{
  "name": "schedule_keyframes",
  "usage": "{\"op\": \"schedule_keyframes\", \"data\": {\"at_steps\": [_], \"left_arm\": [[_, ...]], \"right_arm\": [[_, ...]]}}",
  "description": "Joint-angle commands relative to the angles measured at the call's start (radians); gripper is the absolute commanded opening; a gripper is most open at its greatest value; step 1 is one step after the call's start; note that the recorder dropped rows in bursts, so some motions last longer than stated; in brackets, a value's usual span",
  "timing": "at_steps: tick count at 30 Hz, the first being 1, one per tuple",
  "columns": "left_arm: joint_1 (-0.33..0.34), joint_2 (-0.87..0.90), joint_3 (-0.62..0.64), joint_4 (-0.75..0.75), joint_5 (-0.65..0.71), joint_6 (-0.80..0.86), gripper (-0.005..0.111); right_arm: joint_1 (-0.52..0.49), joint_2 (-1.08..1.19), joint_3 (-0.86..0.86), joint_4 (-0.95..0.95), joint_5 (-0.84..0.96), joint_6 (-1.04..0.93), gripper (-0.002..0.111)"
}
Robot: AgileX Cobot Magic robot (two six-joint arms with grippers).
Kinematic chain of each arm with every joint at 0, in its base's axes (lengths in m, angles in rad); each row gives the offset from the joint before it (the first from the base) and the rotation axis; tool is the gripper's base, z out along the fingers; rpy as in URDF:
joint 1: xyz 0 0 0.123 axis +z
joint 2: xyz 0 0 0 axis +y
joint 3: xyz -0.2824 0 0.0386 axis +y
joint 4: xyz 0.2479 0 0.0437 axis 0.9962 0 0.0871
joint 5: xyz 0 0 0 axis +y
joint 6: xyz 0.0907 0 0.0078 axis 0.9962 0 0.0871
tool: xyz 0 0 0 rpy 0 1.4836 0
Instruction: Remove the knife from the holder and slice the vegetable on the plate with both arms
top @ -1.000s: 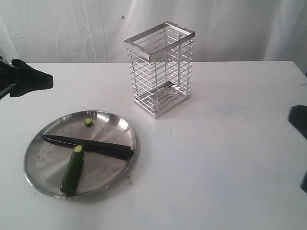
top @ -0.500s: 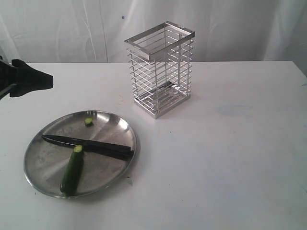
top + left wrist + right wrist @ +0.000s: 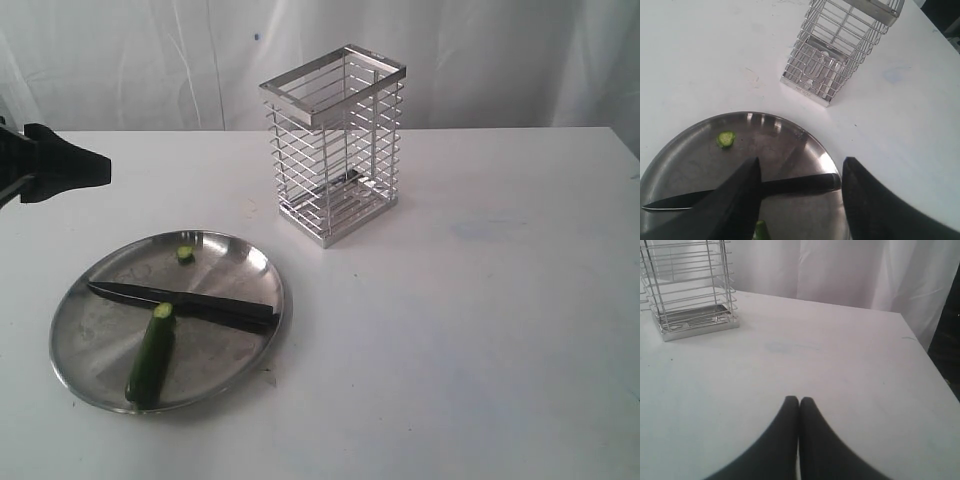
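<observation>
left claw point(image 3: 801, 165): half open, holding nothing, hanging in the air over the knife handle side of the plate
right claw point(image 3: 799, 400): pinched shut, empty, over bare table point(image 3: 480, 330), off to the side of the holder
knife point(image 3: 185, 303): out of the holder, lying flat across the plate point(image 3: 70, 300), handle by the right rim
veg point(image 3: 150, 358): on the plate, cut end right up against the knife
slice point(image 3: 185, 253): tiny end bit near the far rim, apart from the rest
holder point(image 3: 335, 145): upright on the table, behind the plate
</observation>
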Motion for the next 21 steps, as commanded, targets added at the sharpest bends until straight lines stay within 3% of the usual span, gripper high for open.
{"op": "schedule_keyframes", "data": {"at_steps": [1, 21], "left_arm": [[-0.001, -0.010, 0.001, -0.013, 0.011, 0.000, 0.053], [-0.001, -0.010, 0.001, -0.013, 0.011, 0.000, 0.053]], "right_arm": [[-0.006, -0.006, 0.005, 0.011, 0.008, -0.021, 0.000], [-0.008, -0.006, 0.005, 0.014, 0.006, -0.021, 0.000]]}}
